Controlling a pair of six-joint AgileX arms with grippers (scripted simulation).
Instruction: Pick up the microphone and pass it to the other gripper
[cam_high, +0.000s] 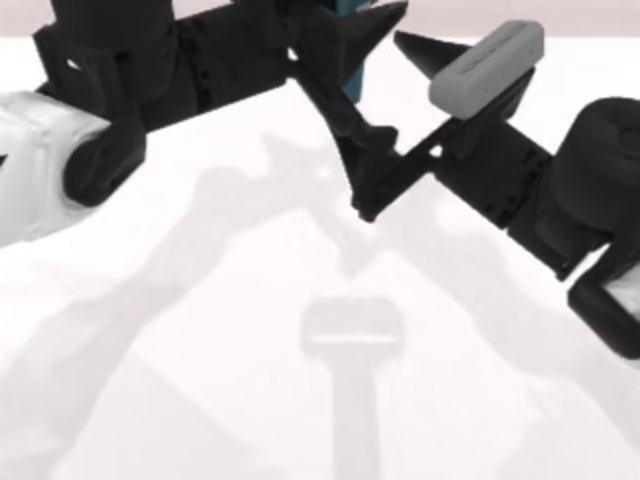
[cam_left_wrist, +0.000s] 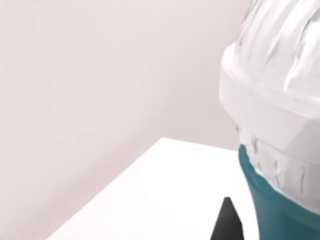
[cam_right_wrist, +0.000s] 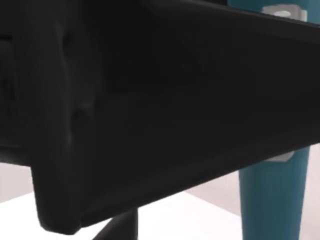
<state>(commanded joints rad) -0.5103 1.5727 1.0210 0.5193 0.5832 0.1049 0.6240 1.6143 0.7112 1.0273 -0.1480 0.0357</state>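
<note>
Both arms are raised above the bench and reach toward each other near the far middle of the top view. The left gripper (cam_high: 345, 45) comes in from the left, its black wrist level and its jaws closed on the teal handle. The right gripper (cam_high: 405, 115) comes in from the right, grey block uppermost, its pointed jaws spread wide apart.

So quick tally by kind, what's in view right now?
Microphone: 1, teal handle, held up between the grippers
Grippers: 2, left gripper and right gripper
Table: 1
Total: 4
</note>
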